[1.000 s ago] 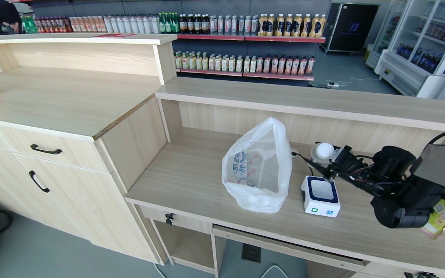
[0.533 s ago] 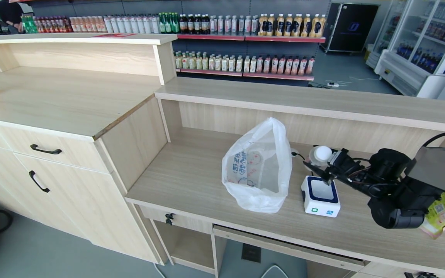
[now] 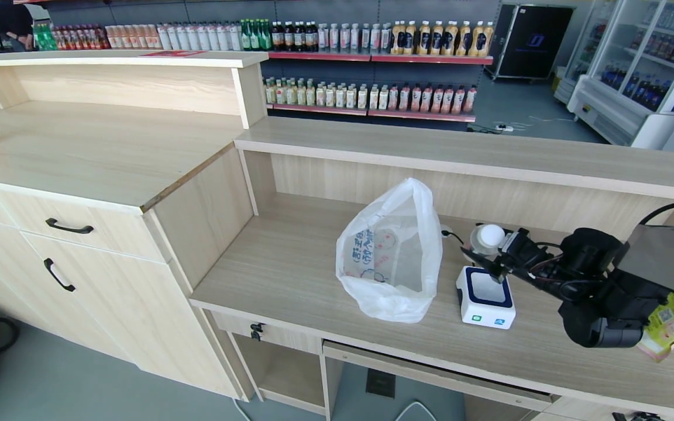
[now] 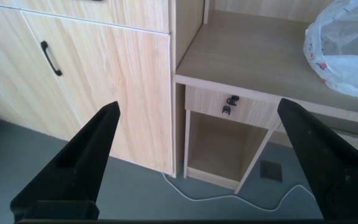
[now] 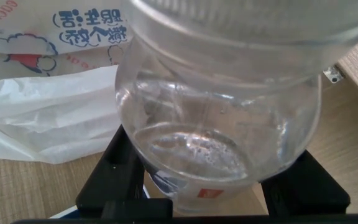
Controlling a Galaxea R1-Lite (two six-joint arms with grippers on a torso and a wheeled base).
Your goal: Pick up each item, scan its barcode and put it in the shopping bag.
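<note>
Head view: right gripper (image 3: pixel 484 252) clamps a clear bottle (image 3: pixel 488 235) by the scanner (image 3: pixel 485 296), beside the shopping bag (image 3: pixel 392 251). The slick, rounded bottle could slip or turn its barcode away. Left gripper (image 4: pixel 199 107) hangs wide open.

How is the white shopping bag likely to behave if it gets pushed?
The shopping bag looks like thin, crinkled film, so it would probably buckle rather than resist. Little shows through its translucent sides, so it seems light and may slide on the smooth counter. Its pinched top could flop shut.
</note>
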